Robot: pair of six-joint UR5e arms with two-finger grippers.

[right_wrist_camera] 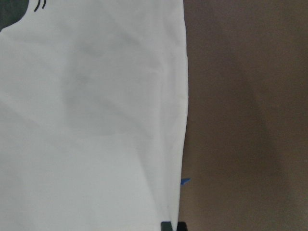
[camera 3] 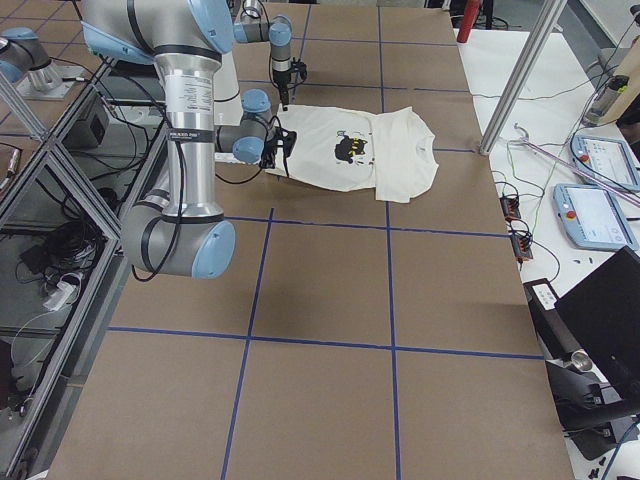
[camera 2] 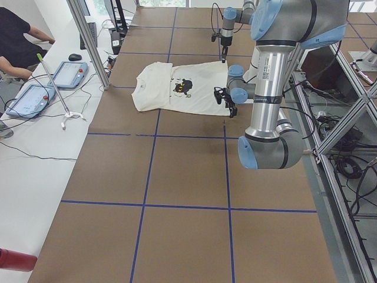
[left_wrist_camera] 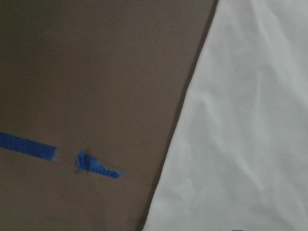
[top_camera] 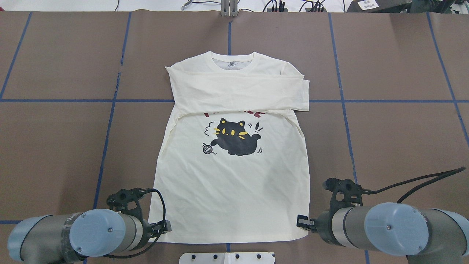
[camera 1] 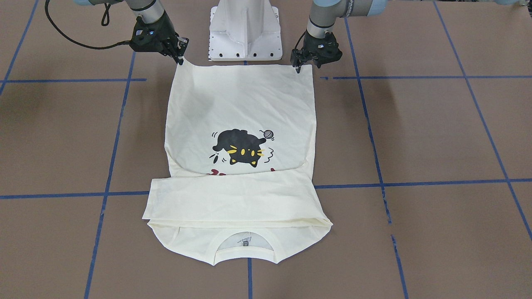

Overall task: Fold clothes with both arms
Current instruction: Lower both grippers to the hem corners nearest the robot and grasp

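1. The cream T-shirt (top_camera: 234, 190) lies flat on the brown table (top_camera: 55, 146) with its print side up. Its hem is just beside the white pedestal base (top_camera: 227, 257) and its collar (top_camera: 232, 58) points toward the far edge.
2. Both long sleeves (top_camera: 238, 90) are folded across the chest in 1 layered band. The band's end juts past the shirt's side on the robot's right.
3. That band hides most of the red lettering (top_camera: 256, 114), so only the lower tips show. The black cat print (top_camera: 232, 137) and its yarn ball (top_camera: 207, 148) are fully uncovered below it.
4. The left gripper (top_camera: 165, 225) sits low at the hem corner on the robot's left, with its tips at the fabric's edge. I cannot tell whether it is closed on the cloth.
5. The right gripper (top_camera: 302, 221) is at the opposite hem corner. From the front, that corner rises to a small point at its tips, and it is pinched.
6. The left wrist view shows the shirt's edge beside a torn strip of blue tape (left_wrist_camera: 96, 166). The right wrist view shows a dark fingertip (right_wrist_camera: 167, 226) at the cloth's side edge.
7. At the far bench a seated person (camera 2: 17, 35) is near 2 pendants (camera 2: 70, 73).
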